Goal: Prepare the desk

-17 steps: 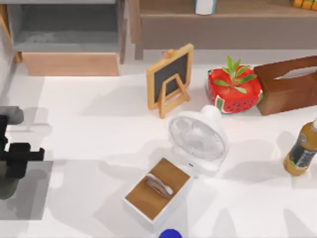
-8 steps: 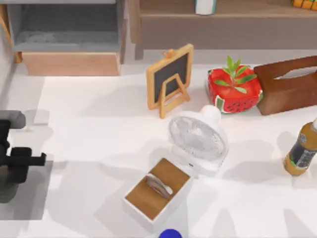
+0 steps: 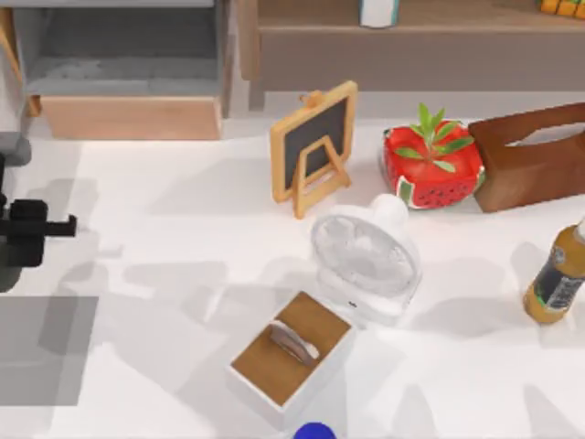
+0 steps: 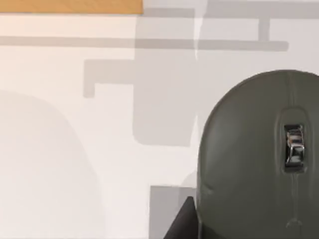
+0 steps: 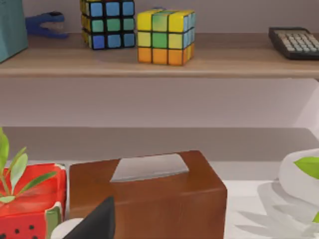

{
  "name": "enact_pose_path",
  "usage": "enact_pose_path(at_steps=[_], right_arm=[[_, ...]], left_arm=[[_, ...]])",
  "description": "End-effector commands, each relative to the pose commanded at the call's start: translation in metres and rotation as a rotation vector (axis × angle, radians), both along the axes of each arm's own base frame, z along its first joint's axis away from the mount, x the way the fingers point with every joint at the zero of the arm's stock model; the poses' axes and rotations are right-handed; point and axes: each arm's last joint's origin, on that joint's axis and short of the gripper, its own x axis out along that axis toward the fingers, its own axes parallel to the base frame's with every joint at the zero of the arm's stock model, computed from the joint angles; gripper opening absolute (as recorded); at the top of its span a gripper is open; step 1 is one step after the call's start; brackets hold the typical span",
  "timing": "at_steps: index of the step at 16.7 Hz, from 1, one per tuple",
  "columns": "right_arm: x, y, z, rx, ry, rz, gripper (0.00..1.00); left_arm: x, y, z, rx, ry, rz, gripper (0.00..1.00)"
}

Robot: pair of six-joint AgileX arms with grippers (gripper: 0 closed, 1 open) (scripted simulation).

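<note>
Jaws on left gripper (image 3: 27, 233) are pinching a dark grey mouse (image 4: 259, 159). One black finger (image 4: 182, 221) is pressing the mouse's side in the left wrist view. The other side is running out of frame.

Right gripper (image 5: 97, 221): can't tell whether it's spread or pressed together.

All places below are taken from the fan (image 3: 366, 256), top view:
- Desk (image 3: 183, 238) is lying under the fan and spreading out on every side of it, white and matte.
- Left gripper is hanging far left of the fan, at the desk's left edge, with the mouse in its jaws.
- Grey pad (image 3: 46, 352) is lying far left and below the fan, its top bare.
- Chalkboard (image 3: 315, 146) is standing on its easel just above-left of the fan.
- Watermelon pot (image 3: 431, 165) with green leaves is sitting above-right, near the fan.
- Tissue box (image 3: 535, 165) is sitting further right, touching or just beside the pot.
- Bottle (image 3: 558, 279) is standing well right of the fan.
- Wood-topped white box (image 3: 291, 352) is sitting below-left, its corner almost touching the fan's base.
- Drawer box (image 3: 128, 73) is standing open, far above-left.

Right wrist view is looking over the tissue box at a shelf (image 5: 159, 67) carrying two colour cubes (image 5: 164, 37) and a calculator (image 5: 295, 42).
</note>
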Motion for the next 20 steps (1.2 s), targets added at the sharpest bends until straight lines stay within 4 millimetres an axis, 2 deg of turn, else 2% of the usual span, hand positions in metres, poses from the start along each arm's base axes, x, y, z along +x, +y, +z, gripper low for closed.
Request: enact_pose_path(at_steps=[5,10,16,20], right_arm=[[0.0,0.0,0.0,0.0,0.0,0.0,1.0],[0.0,0.0,0.0,0.0,0.0,0.0,1.0],[0.0,0.0,0.0,0.0,0.0,0.0,1.0],[0.0,0.0,0.0,0.0,0.0,0.0,1.0]], left_arm=[[0.009,-0.004,0.011,0.001,-0.074,0.003,0.0],[0.007,-0.01,0.011,-0.009,-0.07,-0.009,0.0],[-0.005,-0.011,-0.006,-0.029,0.041,-0.021,0.0],[-0.024,-0.006,-0.027,-0.061,0.188,-0.033,0.0]])
